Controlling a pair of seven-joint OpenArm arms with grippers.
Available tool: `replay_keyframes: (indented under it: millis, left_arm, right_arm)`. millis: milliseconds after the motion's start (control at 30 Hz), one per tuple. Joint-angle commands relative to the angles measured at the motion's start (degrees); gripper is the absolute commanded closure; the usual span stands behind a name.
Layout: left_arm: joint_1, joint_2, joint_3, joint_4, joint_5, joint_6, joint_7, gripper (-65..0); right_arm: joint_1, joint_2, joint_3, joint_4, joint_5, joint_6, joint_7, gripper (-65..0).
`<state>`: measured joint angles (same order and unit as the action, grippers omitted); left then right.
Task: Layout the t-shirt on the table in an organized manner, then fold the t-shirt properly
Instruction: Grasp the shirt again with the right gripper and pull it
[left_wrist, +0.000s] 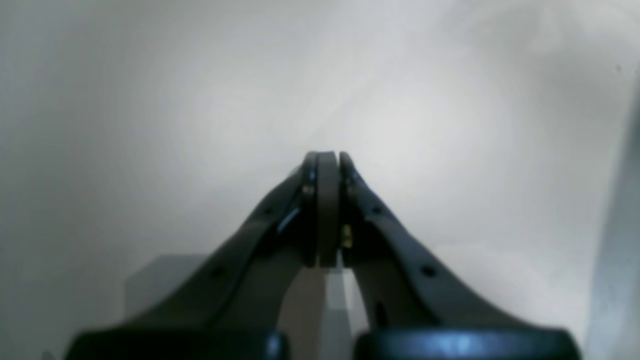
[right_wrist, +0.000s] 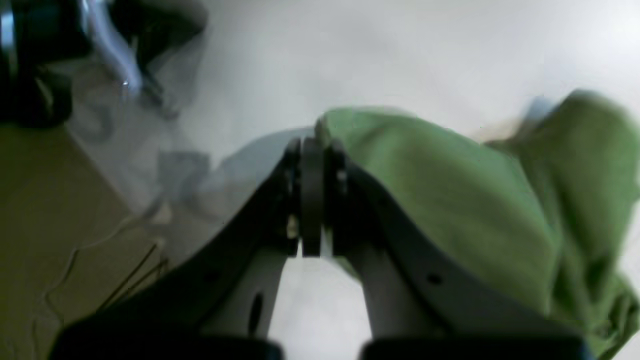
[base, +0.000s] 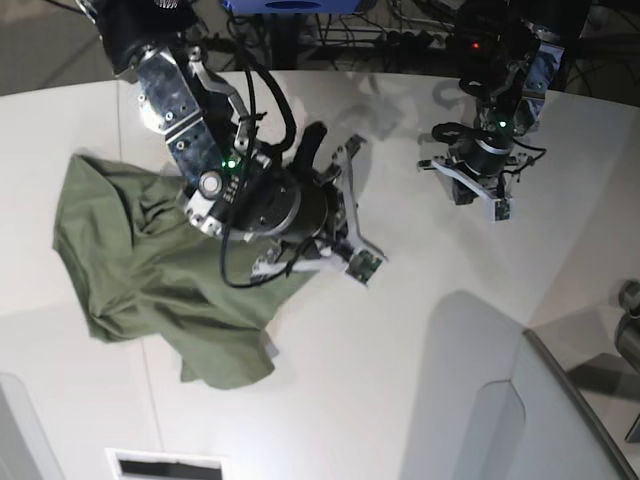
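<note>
From overhead, we see the t-shirt (base: 150, 270) rumpled on the table (base: 400, 330) under our right arm; only the wrist view shows the right gripper (right_wrist: 312, 145) pinched shut on a fabric edge. Our left gripper (left_wrist: 327, 160) hangs closed, empty, well apart.

A crumpled green t-shirt (base: 150, 280) is spread unevenly on the white table (base: 400, 330), toward the view's left side. The right arm (base: 250, 195) is positioned over the shirt's upper right part, hiding its gripper. The left arm (base: 490, 150) is held over bare tabletop, well apart from the shirt. Cables (base: 400, 25) are seen beyond the far edge.
</note>
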<state>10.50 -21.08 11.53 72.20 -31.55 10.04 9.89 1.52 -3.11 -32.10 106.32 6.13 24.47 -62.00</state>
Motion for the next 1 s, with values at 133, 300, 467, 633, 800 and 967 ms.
replay_keyframes:
  millis: [133,300,467,633,800,967]
  left_arm:
    - [0.1,-0.7,-6.0,2.4,-0.1,0.0,1.7,0.0]
    - [0.1,-0.7,-6.9,5.1,-0.1,0.0,1.7,0.0]
    - [-0.6,-0.7,-6.7,4.7,0.0,0.0,1.7,0.0]
    - [-0.3,-0.8,-6.7,4.7,0.0,0.0,1.7,0.0]
    - [0.7,-0.7,-6.0,4.7,0.0,0.0,1.7,0.0]
    - [1.2,-0.3,-6.0,4.8,0.0,0.0,1.7,0.0]
  right_arm:
    - [-3.4,-1.1,-4.5,-6.8,0.6,0.0,1.6,-0.3]
    - [-6.2,-0.8,-5.0,-8.7,0.8,0.0,1.1,-15.9]
    - [-8.1,1.3,-7.4,-5.5,0.5,0.0,1.5,-28.2]
    - [-1.4,1.8,0.7,-2.5,-4.2,-3.9,1.5,-23.6]
    - [11.0,1.8,10.3,-15.6,-10.5,-5.7,4.6,-24.2]
    - [19.1,1.1,11.0,-36.1,-16.3,-8.6,14.2,-29.9]
